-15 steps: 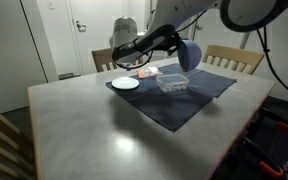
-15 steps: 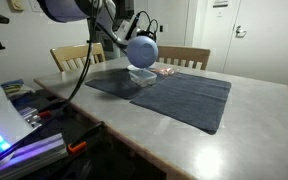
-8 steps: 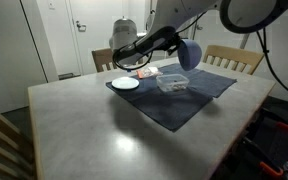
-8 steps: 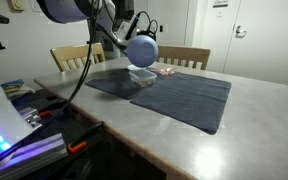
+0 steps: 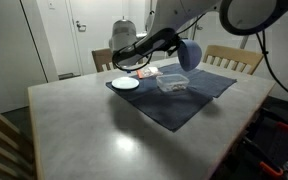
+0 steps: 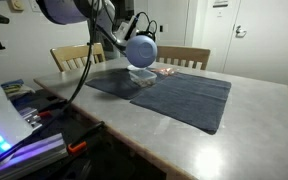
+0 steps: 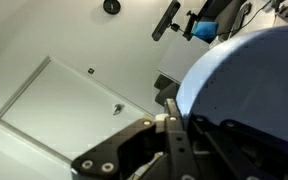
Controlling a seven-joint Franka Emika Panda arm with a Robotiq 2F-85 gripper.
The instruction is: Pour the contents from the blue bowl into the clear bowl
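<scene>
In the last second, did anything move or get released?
Nothing visibly changed. The tool stays shut on the blue bowl, which is held tipped over the clear bowl. The white plate and dark mat are unmoved.

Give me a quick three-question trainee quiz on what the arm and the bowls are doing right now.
1. True or false: the blue bowl is upright.
2. What lies just below it? A plate, B clear bowl, C chair.
3. What does the hand hold?

Key: 1 false, it is tipped on its side in the air. 2 B. 3 the blue bowl.
</scene>
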